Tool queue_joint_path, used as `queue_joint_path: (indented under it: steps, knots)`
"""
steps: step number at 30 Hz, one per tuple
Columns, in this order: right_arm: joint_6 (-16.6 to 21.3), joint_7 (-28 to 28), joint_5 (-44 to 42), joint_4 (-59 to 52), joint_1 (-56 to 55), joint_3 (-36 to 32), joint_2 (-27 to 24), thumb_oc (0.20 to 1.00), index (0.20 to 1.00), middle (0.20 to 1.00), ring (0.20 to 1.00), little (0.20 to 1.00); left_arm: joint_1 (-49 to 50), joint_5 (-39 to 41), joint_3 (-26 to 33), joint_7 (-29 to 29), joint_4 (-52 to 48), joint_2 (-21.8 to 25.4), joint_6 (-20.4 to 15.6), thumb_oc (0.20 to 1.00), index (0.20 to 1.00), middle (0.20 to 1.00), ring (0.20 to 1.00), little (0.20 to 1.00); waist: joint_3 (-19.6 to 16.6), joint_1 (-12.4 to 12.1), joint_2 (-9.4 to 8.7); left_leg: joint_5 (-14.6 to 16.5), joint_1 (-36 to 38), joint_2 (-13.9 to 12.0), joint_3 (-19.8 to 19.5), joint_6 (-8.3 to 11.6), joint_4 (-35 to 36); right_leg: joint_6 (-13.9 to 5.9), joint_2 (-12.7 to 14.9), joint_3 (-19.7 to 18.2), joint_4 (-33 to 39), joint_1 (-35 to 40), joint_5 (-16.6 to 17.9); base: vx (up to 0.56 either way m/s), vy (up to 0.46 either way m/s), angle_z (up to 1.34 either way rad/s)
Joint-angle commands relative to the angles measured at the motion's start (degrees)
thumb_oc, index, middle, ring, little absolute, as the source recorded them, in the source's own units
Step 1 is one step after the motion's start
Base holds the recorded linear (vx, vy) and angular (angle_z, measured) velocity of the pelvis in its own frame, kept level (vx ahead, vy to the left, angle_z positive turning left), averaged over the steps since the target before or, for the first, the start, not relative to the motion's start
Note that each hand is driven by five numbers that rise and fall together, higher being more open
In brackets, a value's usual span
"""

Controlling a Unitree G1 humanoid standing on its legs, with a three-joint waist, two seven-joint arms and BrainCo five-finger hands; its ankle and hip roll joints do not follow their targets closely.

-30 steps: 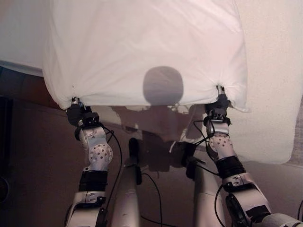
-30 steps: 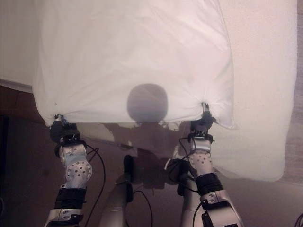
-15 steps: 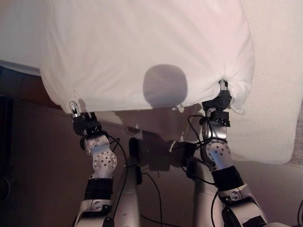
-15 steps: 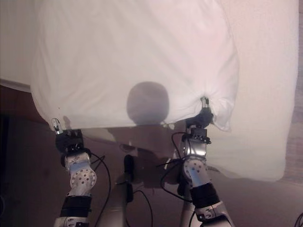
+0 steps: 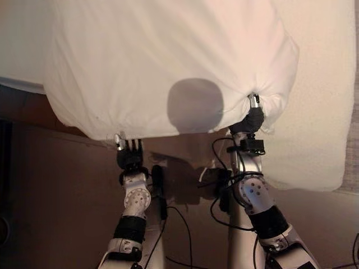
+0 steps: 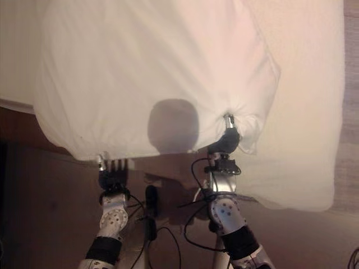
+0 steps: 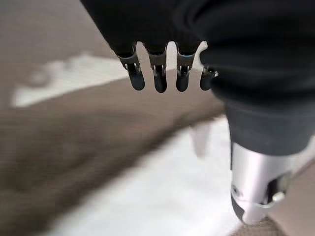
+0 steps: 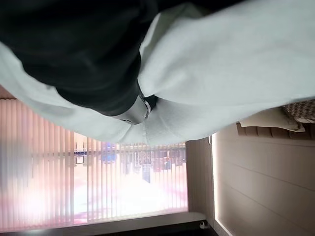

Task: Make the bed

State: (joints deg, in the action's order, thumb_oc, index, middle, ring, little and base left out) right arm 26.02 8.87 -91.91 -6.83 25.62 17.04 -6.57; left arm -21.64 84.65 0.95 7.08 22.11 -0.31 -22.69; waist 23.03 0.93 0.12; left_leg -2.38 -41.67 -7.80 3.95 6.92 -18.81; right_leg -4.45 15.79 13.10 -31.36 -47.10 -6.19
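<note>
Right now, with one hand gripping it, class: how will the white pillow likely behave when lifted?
The white pillow probably flops: its cover bunches into creases where the right hand pinches it. It looks light for its bulk, held by one pinch while the left hand is open beneath its edge. Expect sagging at unsupported corners.

Bedroom: bed (image 5: 320,112), window blinds (image 8: 98,182).

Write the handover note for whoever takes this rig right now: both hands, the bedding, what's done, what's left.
Left hand: open, fingers straight, just below the pillow's near edge, holding nothing.
Right hand: shut on the pillow's near right corner, cloth bunched around it.
Pillow is raised at that corner by the right hand alone, the rest still resting on the bed.
Done: pillow corner picked up.
Left: regrip with the left hand, probably, then set the pillow flat on the bed.
</note>
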Motion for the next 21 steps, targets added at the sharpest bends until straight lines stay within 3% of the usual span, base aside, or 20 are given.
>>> queue_joint_path:
  steps: [1,13,21]
  knots:
    - [0.3,7.6,2.3,-11.0,-0.3,0.7,0.6,0.200,0.200,0.200,0.200,0.200,-1.2,0.1,-0.9,-4.1,1.2,1.5,1.1,1.000,1.000,1.000,1.000,1.000,-3.2,2.3,-1.35,2.4,-1.3,1.4,2.3,-3.56,-0.9,-3.24,-2.7,-3.5,6.4,2.0,6.6,0.00,-0.006,-0.04]
    - [-0.1,8.1,-0.3,-9.3,-0.5,2.5,0.9,0.200,0.200,0.200,0.200,0.200,-9.5,0.0,0.9,-1.1,8.2,2.0,-1.4,1.000,1.000,1.000,1.000,1.000,-3.8,3.9,-1.95,2.8,-1.0,0.9,2.8,-3.29,-1.4,-3.20,-3.2,-4.2,6.5,2.2,6.6,0.00,0.002,-0.03]
    - [0.0,8.9,-0.4,-8.5,-1.1,1.9,1.4,0.200,0.200,0.200,0.200,0.200,-10.8,1.3,2.3,-6.9,5.9,2.5,-1.7,1.000,1.000,1.000,1.000,1.000,-4.6,4.1,-2.25,2.9,-1.5,0.8,2.7,-3.17,-1.8,-3.18,-3.5,-4.3,6.3,1.7,6.6,0.00,0.000,0.00]
